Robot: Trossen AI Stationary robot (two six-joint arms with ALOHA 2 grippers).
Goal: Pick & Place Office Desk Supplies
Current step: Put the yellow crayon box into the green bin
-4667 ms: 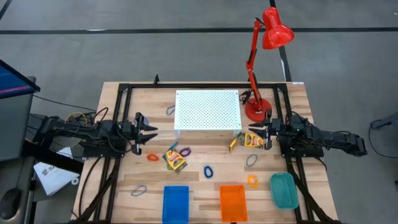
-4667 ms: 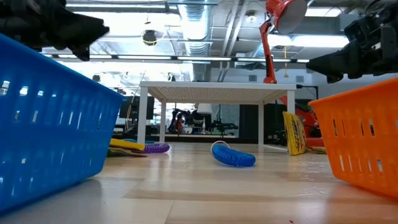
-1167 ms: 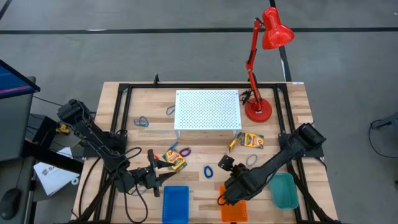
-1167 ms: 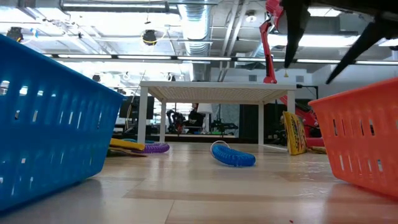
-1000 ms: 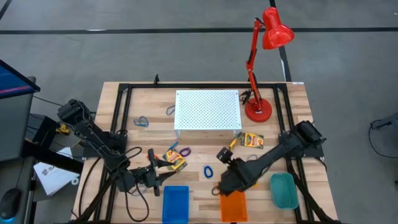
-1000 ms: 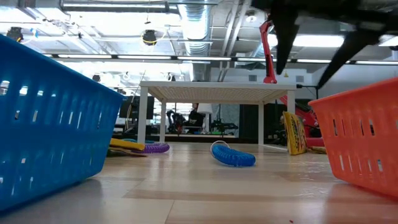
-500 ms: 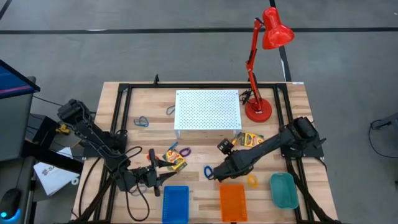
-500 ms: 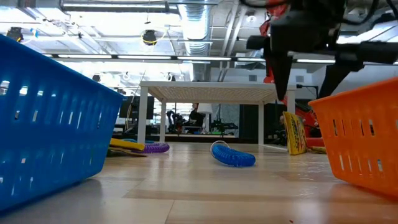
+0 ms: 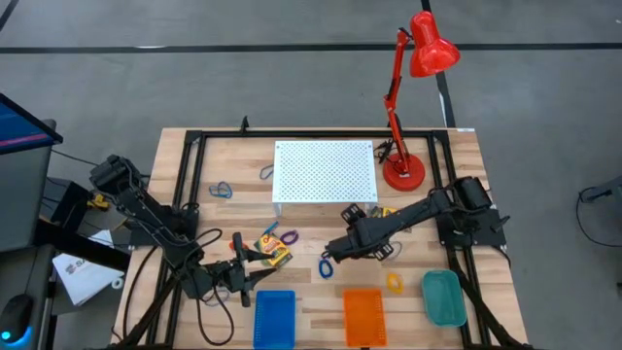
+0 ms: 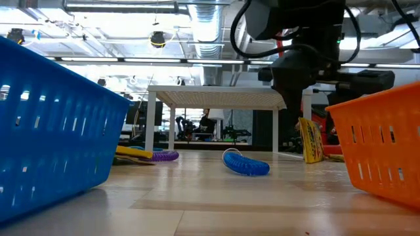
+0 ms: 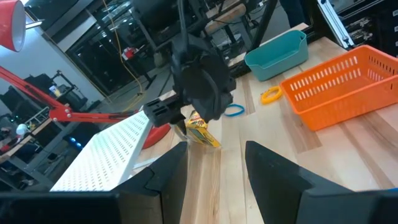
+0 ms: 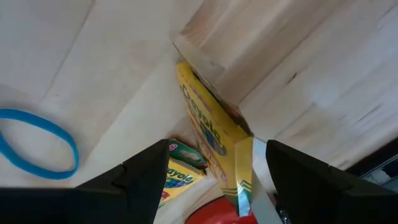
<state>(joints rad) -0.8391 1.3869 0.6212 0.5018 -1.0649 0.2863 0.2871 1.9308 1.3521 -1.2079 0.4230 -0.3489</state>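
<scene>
Loops and crayon boxes are lying scattered mid-table, and the right gripper [image 9: 328, 258] is hovering with its fingers spread and empty over the standing crayon box, while the blue loop [image 9: 326, 268] sits farther off at its seven o'clock; that loop is looking thin, light and springy, likely to skate on the wood, so pinching across its narrow width should serve best; the crayon box [image 12: 214, 146] in the right wrist view is stiff, light cardboard, best taken across its thin faces; a second crayon box [image 9: 273, 250] is lying at nine o'clock of the blue loop; the left gripper [image 9: 248, 274] is waiting behind the blue basket [image 9: 274, 317], fingers parted, holding nothing; since a second ago the right arm has been swinging away from the orange basket [image 9: 363, 316] toward twelve o'clock, while the left has stayed put.
</scene>
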